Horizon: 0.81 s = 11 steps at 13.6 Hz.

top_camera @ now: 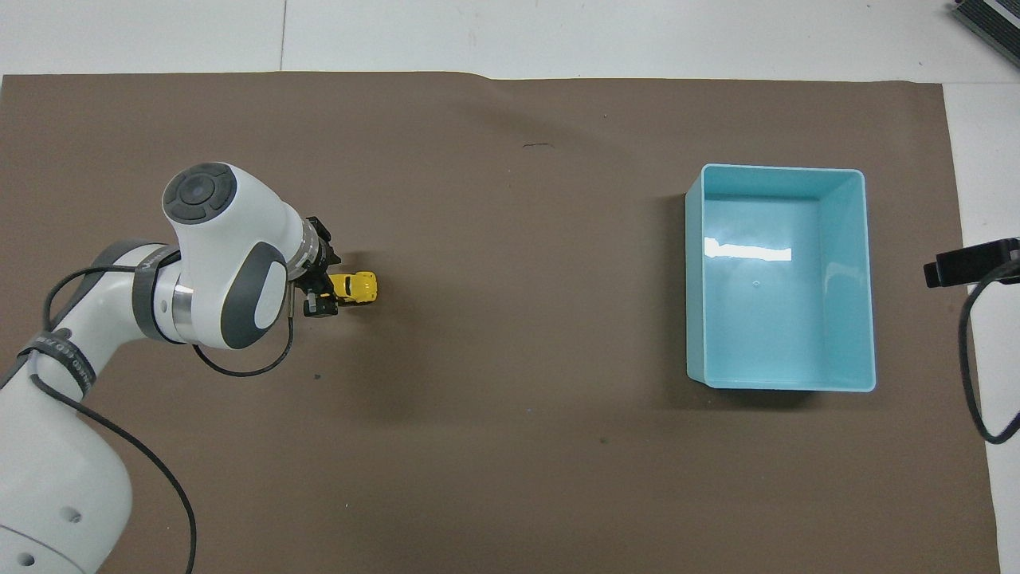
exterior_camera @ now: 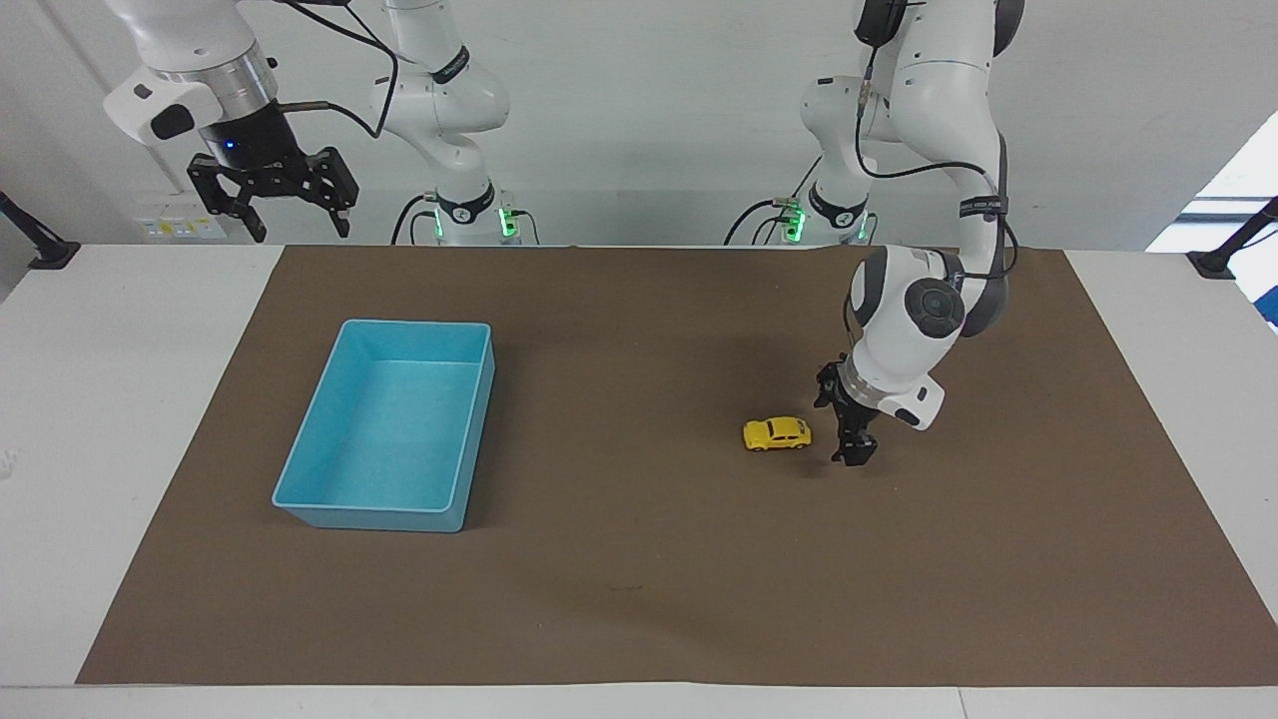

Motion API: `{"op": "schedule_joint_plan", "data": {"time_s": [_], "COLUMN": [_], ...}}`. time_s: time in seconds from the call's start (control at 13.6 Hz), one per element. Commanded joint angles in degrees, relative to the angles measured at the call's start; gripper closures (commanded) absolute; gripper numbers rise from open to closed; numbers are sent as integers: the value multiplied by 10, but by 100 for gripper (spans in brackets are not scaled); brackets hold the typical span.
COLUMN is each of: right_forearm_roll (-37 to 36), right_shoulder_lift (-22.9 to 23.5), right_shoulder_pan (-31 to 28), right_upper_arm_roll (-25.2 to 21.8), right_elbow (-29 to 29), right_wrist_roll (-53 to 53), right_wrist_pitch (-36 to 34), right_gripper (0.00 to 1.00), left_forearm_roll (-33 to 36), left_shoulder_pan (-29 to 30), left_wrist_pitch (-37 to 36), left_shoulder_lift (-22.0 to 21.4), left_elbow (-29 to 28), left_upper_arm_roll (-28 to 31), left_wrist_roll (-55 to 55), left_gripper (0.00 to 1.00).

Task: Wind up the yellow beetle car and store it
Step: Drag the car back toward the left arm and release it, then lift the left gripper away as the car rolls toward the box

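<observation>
Left gripper [exterior_camera: 849, 434]: low over the brown mat [exterior_camera: 639, 559], fingers spread apart and holding nothing; it sits just beside the yellow beetle car [exterior_camera: 777, 433], on the side toward the left arm's end of the table, with a small gap between them in the facing view.

Yellow beetle car: on its wheels on the mat, free of the gripper, just off the fingertips on the side toward the right arm's end; in the overhead view [top_camera: 354, 288] the gripper [top_camera: 320, 281] partly overlaps its near end.

Long axis: along the table's length, in line with the open fingers and running on toward the light blue bin [exterior_camera: 318, 439].

Heading: one end faces the gripper, the other faces the bin; I judge the nose faces the bin, but it is too small to be sure.

Light blue bin: well apart from the gripper, past the car toward the right arm's end of the table; nothing shows inside it.

Right gripper [exterior_camera: 275, 190]: waiting high over the right arm's end of the table, well apart from everything, fingers open and empty.

Risk, rolling: if the spring is wound, the loose car may run along its own axis away from the fingers, out of easy reach.

Risk, regrasp: closing in from the end could nudge it forward or skew it.

Risk, storing: a small rounded body may slip from the fingertips on the way to the bin.
</observation>
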Motion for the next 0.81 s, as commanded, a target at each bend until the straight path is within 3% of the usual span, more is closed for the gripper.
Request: {"op": "schedule_joint_plan", "data": {"time_s": [0.0, 0.73], "right_forearm_roll": [5, 5], "right_shoulder_lift": [-8, -8], "right_shoulder_pan": [-3, -3], "right_upper_arm_roll": [2, 2], "right_elbow": [-4, -4], "right_wrist_roll": [5, 5], "right_wrist_pitch": [-5, -5], "right_gripper": [0, 0], "left_forearm_roll": [8, 9], "left_shoulder_pan": [7, 7], "left_wrist_pitch": [-20, -14], "left_shoulder_lift": [-11, -11], "left_elbow": [4, 15], "left_upper_arm_roll": [-3, -1], "left_wrist_roll": [7, 11], "left_gripper": [0, 0]}}
